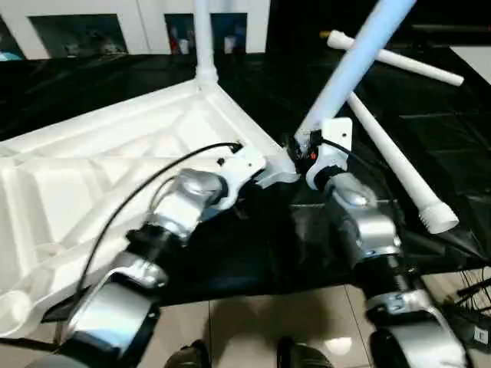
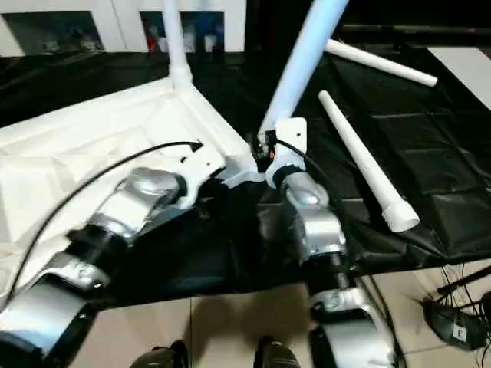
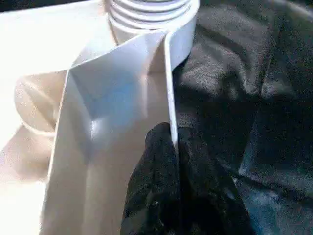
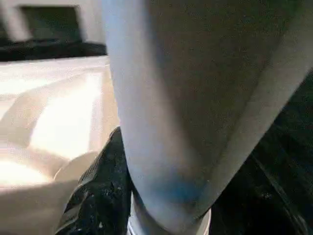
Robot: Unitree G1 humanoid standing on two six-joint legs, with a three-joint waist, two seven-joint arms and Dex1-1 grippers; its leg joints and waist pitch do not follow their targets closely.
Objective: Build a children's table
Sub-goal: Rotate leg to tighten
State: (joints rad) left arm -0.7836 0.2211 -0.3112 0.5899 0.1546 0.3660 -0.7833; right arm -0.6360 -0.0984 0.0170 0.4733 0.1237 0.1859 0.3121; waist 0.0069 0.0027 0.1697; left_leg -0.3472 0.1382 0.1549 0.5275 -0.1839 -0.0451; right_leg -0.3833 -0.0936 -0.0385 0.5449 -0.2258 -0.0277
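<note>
Two loose legs (image 1: 399, 165) lie on the black-covered desk (image 1: 430, 100) beside the upturned table top (image 1: 115, 169). Left end effector (image 3: 175, 147) pinches its rim; right end effector (image 1: 301, 149) clamps a tilted leg (image 1: 349, 73) at the corner socket.

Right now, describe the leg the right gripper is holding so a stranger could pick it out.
Start at the white table top lying ribs-up on black cloth. At its near right corner the right gripper clamps a leg. This leg slants up from the corner; another stands upright at the far corner, two lie flat.
</note>
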